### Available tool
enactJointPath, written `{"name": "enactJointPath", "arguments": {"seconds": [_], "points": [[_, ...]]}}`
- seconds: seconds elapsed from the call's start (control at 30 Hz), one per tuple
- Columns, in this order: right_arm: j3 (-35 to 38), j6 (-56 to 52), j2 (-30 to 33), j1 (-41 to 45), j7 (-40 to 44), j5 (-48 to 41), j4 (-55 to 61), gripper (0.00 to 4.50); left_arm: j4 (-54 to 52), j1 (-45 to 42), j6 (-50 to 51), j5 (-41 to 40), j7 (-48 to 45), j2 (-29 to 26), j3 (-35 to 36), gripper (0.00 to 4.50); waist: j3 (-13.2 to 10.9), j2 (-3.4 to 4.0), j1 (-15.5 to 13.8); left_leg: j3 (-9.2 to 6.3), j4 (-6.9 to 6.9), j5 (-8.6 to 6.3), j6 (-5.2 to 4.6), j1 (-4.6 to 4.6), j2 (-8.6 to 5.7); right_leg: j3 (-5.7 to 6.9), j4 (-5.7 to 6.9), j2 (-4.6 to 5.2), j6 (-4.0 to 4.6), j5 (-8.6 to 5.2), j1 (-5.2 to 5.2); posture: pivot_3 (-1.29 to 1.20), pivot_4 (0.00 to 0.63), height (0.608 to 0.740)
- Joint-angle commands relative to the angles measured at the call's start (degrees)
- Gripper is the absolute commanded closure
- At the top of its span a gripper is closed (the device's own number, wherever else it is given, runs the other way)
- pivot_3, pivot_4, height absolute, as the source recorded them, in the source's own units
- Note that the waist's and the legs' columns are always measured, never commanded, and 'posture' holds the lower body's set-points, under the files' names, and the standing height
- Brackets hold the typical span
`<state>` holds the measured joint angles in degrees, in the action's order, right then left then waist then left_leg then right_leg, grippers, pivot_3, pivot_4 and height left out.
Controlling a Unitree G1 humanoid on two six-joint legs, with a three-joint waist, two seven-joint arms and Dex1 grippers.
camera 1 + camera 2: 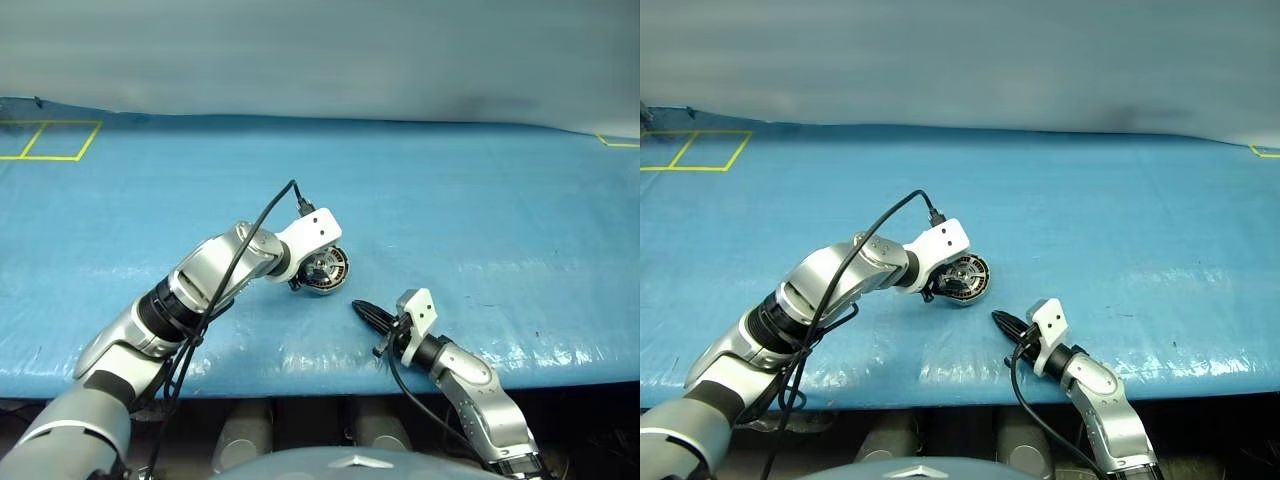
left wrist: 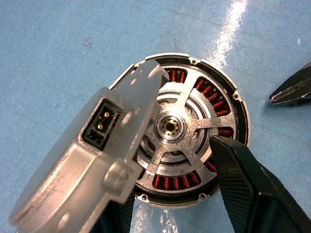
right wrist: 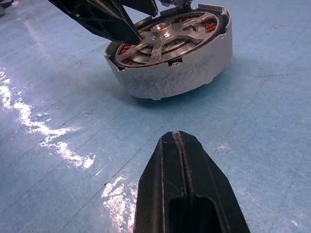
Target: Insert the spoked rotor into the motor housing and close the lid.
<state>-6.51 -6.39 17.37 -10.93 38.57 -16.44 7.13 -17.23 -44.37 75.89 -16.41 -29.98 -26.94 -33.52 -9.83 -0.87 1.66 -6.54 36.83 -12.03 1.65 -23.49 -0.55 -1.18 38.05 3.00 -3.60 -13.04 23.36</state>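
Rotor (image 1: 325,267) sits inside the housing (image 1: 334,282) on the desk (image 1: 480,220), under the left hand (image 1: 312,270). In the left wrist view its fingers (image 2: 243,179) stand apart, holding nothing; the lid (image 2: 138,97) remains up. In the right wrist view the right hand (image 3: 181,145) is pressed closed, empty. Closing remains.

1. A table (image 1: 480,220) covered with a blue sheet spans the whole width of both eye views.
2. The blue sheet shows faint creases and shiny patches of reflected light near its front edge.
3. Yellow tape lines (image 1: 45,140) form box outlines at the far left corner of the table.
4. Another bit of yellow tape (image 1: 618,142) lies at the far right edge.
5. A pale grey wall (image 1: 320,55) rises behind the table.
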Motion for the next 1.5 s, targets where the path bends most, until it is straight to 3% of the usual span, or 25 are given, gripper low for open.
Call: {"name": "enactJointPath", "arguments": {"seconds": [0.03, 0.5, 0.6, 0.83, 0.97, 1.27, 1.5], "points": [[0.0, -0.4, 0.0, -1.1, -0.1, -0.4, 0.9, 4.5, -3.9, -1.3, -0.3, -1.5, -1.0, 0.9, 3.8, 1.57, 0.0, 0.0, -0.1, 0.0, 0.0, 0.0, 0.0, 0.0, 0.0, 0.0, -0.01, 0.0, 0.0, 0.0, 0.0, 0.0, 0.15, 0.74], [0.6, -2.7, 1.9, -1.0, 0.4, -1.0, 2.3, 4.5, -16.5, 5.9, 7.5, -18.5, -6.2, 2.4, 23.8, 1.56, 0.0, 0.04, 0.0, 0.0, 0.01, 0.0, 0.0, 0.03, 0.0, 0.0, -0.06, 0.01, 0.01, -0.01, -0.06, 0.0, 0.15, 0.74], [1.0, -3.3, 2.3, -1.1, 0.2, -1.3, 3.3, 4.5, -19.5, 9.3, 5.4, -21.2, -7.1, 1.9, 27.2, 2.15, 0.0, 0.04, -0.1, 0.0, 0.02, 0.0, 0.0, 0.03, 0.0, 0.0, -0.06, 0.01, 0.01, 0.0, -0.07, 0.0, 0.15, 0.74], [4.6, -3.8, 1.8, -1.7, -5.2, -1.0, 9.4, 4.5, -22.8, 19.6, -14.4, -21.6, -5.9, 5.5, 36.9, 4.48, 0.0, 0.05, -0.5, 0.04, 0.03, 0.0, 0.0, 0.02, 0.0, -0.05, -0.09, 0.04, 0.08, 0.03, -0.05, 0.0, 0.15, 0.74], [4.9, -5.6, 0.4, -0.6, -10.0, -0.1, 15.2, 4.5, -21.6, 26.9, -25.7, -19.3, -3.8, 7.8, 40.1, 4.48, 0.1, 0.12, -0.5, 0.15, 0.08, 0.0, 0.0, 0.05, 0.03, -0.11, -0.09, 0.04, 0.14, 0.08, -0.06, 0.0, 0.15, 0.74], [-3.9, -11.3, -3.0, 5.0, -13.1, 1.2, 20.4, 4.5, -15.1, 41.0, -48.1, -4.6, 1.4, 7.9, 38.5, 4.48, 0.1, 0.13, -0.9, 0.17, 0.1, 0.0, -0.02, 0.04, 0.03, -0.14, -0.15, 0.04, 0.16, 0.1, -0.05, 0.0, 0.15, 0.74], [-8.9, -10.0, -8.3, 8.2, -16.9, 4.9, 15.2, 4.5, -12.1, 43.3, -53.2, -3.5, 3.7, 9.5, 39.0, 4.48, 0.1, 0.14, -0.9, 0.16, 0.03, 0.0, -0.02, -0.02, 0.05, -0.1, -0.16, 0.03, 0.16, 0.1, 0.05, 0.0, 0.15, 0.74]]}}
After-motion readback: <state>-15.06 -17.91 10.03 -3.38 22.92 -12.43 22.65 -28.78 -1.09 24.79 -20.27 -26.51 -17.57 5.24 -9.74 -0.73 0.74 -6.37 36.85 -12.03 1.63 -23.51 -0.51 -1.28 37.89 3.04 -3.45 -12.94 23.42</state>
